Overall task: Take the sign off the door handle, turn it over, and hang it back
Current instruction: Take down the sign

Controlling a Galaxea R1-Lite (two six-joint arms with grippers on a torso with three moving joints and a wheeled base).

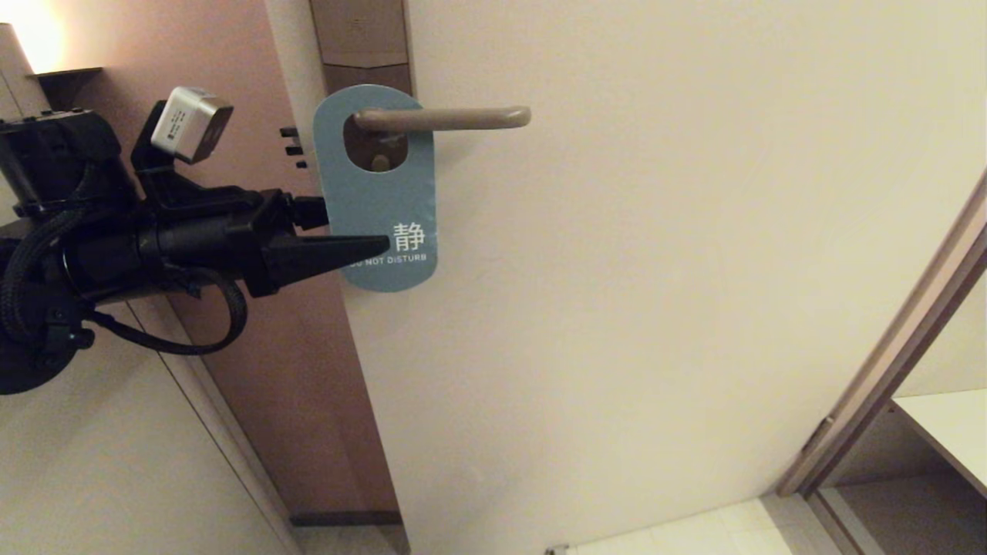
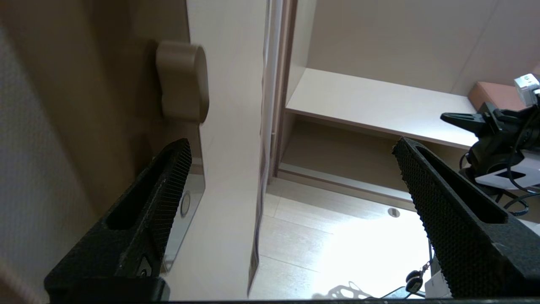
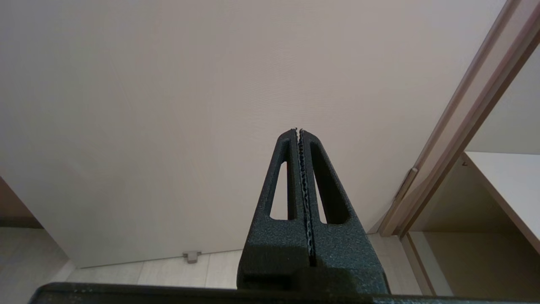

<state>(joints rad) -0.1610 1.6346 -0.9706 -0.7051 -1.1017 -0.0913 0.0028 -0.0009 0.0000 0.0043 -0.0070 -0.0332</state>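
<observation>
The sign [image 1: 375, 204] hangs by its oval hole on the door handle [image 1: 443, 118], teal side out with white lettering. My left gripper [image 1: 362, 231] reaches in from the door's edge at the sign's lower left and is open. One finger lies in front of the card and the other goes behind it. In the left wrist view the pale door shows between the wide-apart fingers of the left gripper [image 2: 291, 145]. My right gripper [image 3: 298, 131] is shut on nothing, low and away from the sign, facing the door.
The cream door [image 1: 655, 270] fills the middle, with a brown lock plate [image 1: 362, 38] above the handle and a thumb-turn knob [image 2: 182, 80] below it. The door frame [image 1: 887, 362] and a pale shelf [image 1: 944, 432] are at the right. A pinkish-brown wall beyond the door is behind the left arm.
</observation>
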